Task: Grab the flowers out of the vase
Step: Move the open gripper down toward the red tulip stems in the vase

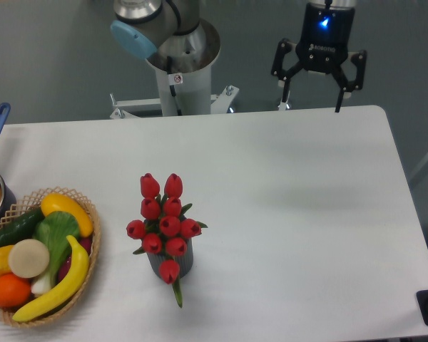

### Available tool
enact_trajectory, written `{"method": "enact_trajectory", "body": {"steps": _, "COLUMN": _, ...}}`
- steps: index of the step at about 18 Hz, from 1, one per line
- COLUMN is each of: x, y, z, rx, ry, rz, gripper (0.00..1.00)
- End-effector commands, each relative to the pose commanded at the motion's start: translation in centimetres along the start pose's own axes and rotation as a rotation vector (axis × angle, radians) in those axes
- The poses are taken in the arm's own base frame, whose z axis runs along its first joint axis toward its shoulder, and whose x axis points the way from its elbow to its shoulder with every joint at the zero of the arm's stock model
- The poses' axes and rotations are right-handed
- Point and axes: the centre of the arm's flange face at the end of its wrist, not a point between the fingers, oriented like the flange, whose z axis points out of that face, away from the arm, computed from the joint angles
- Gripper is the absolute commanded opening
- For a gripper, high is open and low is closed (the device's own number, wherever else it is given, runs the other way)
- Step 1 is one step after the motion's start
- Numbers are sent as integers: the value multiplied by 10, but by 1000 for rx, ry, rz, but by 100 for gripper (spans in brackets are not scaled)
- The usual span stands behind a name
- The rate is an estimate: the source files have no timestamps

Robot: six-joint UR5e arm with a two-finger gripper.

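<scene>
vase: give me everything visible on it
The vase is a small dark grey cylinder, mostly hidden under the flowers it holds; only its lower front wall shows. Its material is hard to tell. It stands upright on the white table, right of the basket and apart from it. One bud and a green stem hang over its front. Nothing else touches it.

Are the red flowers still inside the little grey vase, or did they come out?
Inside. The flowers stand bunched in the vase, and the open gripper is far away.
</scene>
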Motion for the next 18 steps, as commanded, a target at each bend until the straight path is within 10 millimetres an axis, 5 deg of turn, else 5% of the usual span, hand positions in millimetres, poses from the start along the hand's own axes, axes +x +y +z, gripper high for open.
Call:
{"method": "enact_trajectory", "body": {"steps": 7, "x": 22, "y": 0, "z": 37, "rx": 94, "ry": -2, "rz": 66, "gripper": 100}}
{"method": "enact_trajectory", "body": {"steps": 18, "x": 17, "y": -32, "z": 74, "rx": 119, "ry": 87, "rz": 33, "gripper": 100}}
